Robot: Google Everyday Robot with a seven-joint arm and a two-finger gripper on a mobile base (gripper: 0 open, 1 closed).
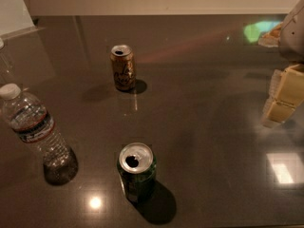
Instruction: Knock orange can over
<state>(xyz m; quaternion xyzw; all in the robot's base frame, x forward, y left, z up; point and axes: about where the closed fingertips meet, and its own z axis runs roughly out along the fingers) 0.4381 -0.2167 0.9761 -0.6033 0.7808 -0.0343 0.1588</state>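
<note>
The orange can [123,67] stands upright on the dark glossy table [204,127], toward the back left of centre. It is golden-brown with dark scribbled lettering and a silver top with an open tab hole. My gripper [283,95] is at the right edge of the view, with cream-coloured blocky fingers [289,87] hanging above the table. It is well to the right of the orange can and apart from it, with nothing between its fingers that I can see.
A dark green can [136,171] stands upright near the front centre. A clear plastic water bottle [34,133] with a white cap stands at the left. A pale wall runs along the table's far edge.
</note>
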